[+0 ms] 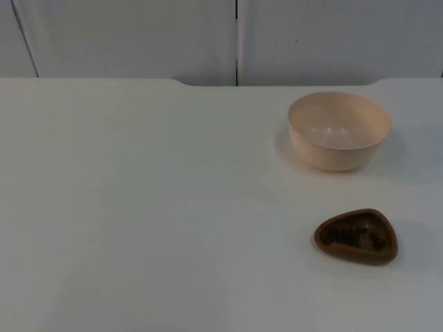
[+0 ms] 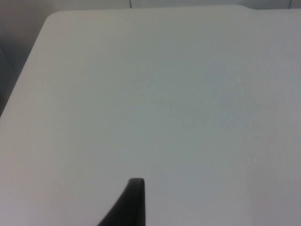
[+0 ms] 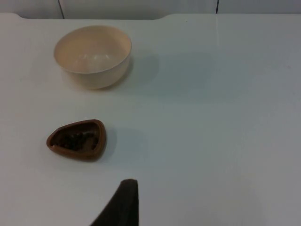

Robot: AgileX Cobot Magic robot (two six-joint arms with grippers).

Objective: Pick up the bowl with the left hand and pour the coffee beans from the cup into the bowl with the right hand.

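A white tabletop [image 1: 138, 207] with a smooth matt surface reaches to a grey partition wall [image 1: 124, 38] at its far edge. The wall is made of flat panels, with a dark vertical seam [image 1: 237, 41] between two of them and a slanted seam near the far left corner. The far edge steps back in a shallow notch with rounded corners. The light is soft and even
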